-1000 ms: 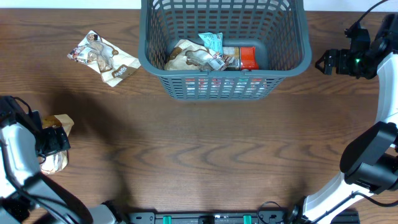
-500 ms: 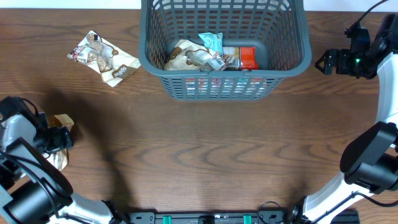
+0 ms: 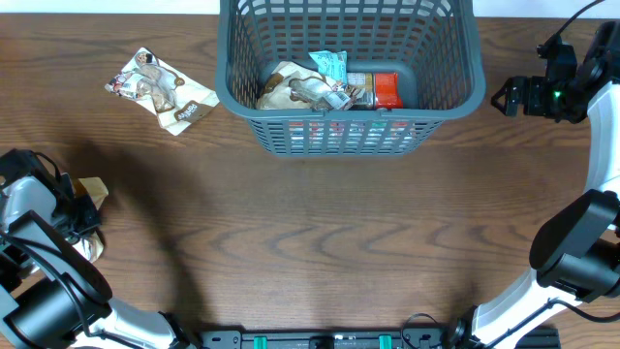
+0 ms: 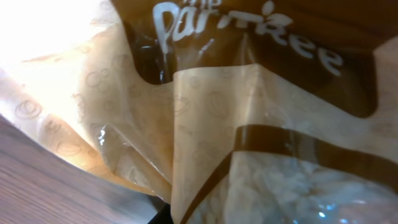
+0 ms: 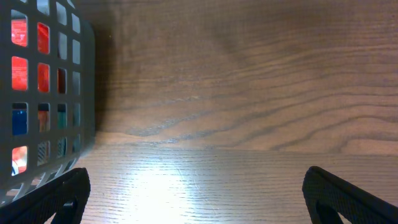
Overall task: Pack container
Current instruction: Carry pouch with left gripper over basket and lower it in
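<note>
Overhead, the container sits at the far edge, well apart from the left gripper, down at a tan snack packet; its jaws are closed on it. Slick film could slip on the carry. The right gripper hangs spread.

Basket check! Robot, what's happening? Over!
Left end effector over tan packet, gripping it. Right end effector open, beside container. It holds snack packets; loose packet outside. No blocker seen.
</note>
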Available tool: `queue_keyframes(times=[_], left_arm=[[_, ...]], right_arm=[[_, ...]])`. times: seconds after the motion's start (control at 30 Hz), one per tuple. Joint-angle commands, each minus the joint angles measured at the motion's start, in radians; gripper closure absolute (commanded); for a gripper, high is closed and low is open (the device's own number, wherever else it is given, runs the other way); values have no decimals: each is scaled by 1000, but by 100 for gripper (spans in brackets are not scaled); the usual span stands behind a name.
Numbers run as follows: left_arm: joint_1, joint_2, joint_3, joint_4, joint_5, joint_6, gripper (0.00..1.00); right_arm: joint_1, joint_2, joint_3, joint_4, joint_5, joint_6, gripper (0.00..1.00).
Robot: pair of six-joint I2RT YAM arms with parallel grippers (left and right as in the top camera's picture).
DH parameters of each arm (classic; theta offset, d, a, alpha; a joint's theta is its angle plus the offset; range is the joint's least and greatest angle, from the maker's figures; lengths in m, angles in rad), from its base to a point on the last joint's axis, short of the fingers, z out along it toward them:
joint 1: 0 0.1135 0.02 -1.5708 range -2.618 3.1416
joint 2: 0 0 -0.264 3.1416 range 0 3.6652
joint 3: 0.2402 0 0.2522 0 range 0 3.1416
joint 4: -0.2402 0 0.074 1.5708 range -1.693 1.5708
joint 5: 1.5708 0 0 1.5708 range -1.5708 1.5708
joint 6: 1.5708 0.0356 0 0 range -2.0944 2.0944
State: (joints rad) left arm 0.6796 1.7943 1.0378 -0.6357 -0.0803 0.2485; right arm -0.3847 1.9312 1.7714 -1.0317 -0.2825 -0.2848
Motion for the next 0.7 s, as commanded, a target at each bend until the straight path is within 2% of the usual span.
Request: queue_keyframes(times=[0.0,0.17,0.3,0.47,0.67], left_arm=[[-37,-21,32,-42,110,-44,94],[-123,-135,150,-155,160,-83,94],[-224,-229,314,-261,189,-116,94],[-401,-263,640,-374,201,-117,94],[-647,-220,968,-375,201,-75,94]], right_arm=[[6,-5,-5,0,-2,-15,1],[6,-5,-5,-2,-2,-15,1],[6,-5,-5,0,-2,-15,1],[6,-5,-5,-4,-2,-15,1],[6,-5,-5,-8,-2,-15,1]])
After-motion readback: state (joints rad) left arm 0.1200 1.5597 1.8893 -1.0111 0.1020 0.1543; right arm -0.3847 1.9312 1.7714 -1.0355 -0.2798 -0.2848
